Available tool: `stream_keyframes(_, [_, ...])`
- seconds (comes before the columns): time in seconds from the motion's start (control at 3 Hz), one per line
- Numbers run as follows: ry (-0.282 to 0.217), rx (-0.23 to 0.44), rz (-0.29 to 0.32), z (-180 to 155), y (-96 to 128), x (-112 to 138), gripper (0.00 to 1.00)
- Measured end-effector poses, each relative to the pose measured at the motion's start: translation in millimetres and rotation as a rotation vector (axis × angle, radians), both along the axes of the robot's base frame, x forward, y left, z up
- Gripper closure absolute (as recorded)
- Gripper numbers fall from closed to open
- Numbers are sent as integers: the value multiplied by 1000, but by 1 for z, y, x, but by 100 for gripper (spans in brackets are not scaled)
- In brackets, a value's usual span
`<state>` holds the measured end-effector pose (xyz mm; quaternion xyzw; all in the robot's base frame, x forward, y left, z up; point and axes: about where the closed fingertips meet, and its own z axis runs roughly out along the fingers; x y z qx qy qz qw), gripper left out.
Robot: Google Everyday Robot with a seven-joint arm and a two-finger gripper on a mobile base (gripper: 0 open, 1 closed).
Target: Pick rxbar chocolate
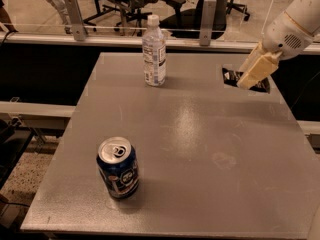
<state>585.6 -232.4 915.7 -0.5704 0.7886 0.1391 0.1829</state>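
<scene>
The rxbar chocolate (231,76) is a flat black bar with pale lettering at the far right of the grey table (190,149). My gripper (246,83), cream-coloured on a white arm, comes down from the upper right. Its tip is over the middle of the bar and hides that part. Black wrapper shows on both sides of the tip. The bar is held well above the table.
A clear water bottle (154,51) stands at the back centre of the table. A blue soda can (118,167) stands at the front left. Behind the table are a rail with glass and office chairs. The table's right edge is close to the bar.
</scene>
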Motion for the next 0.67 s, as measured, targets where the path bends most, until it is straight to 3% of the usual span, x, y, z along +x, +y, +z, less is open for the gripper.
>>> stream_keyframes(0.67, [-86,13,21,46,21,-7,100])
